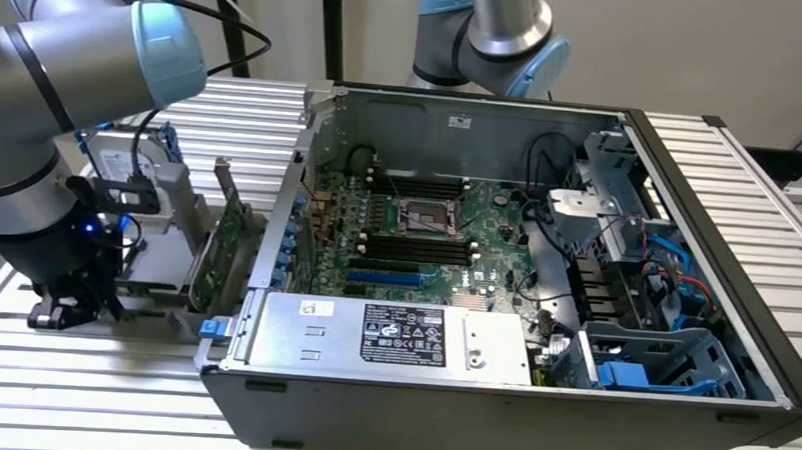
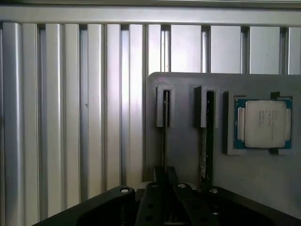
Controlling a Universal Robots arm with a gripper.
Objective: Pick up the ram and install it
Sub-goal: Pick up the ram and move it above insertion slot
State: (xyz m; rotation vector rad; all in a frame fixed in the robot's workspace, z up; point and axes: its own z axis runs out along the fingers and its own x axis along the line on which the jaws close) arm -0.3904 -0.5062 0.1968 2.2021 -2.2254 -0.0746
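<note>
The ram (image 2: pixel 164 136) stands on edge in a narrow slot of the grey holder block (image 2: pixel 183 146), seen as a thin dark line. My gripper (image 2: pixel 165 178) sits low over the near end of that stick, and its dark fingers (image 2: pixel 158 176) are drawn together on either side of it. In the exterior view the gripper (image 1: pixel 67 308) hangs low over the holder (image 1: pixel 159 277), to the left of the open computer case (image 1: pixel 502 389). The black memory slots (image 1: pixel 407 250) lie on the motherboard (image 1: pixel 488 238) inside the case.
A second board (image 2: pixel 205 146) stands edge-on in the neighbouring slot, with a processor chip (image 2: pixel 263 123) in a recess beside it. A tall green expansion card (image 1: pixel 227 249) stands between the holder and the case wall. Ribbed aluminium table (image 2: pixel 70 117) surrounds everything. A second arm (image 1: pixel 495 38) stands behind the case.
</note>
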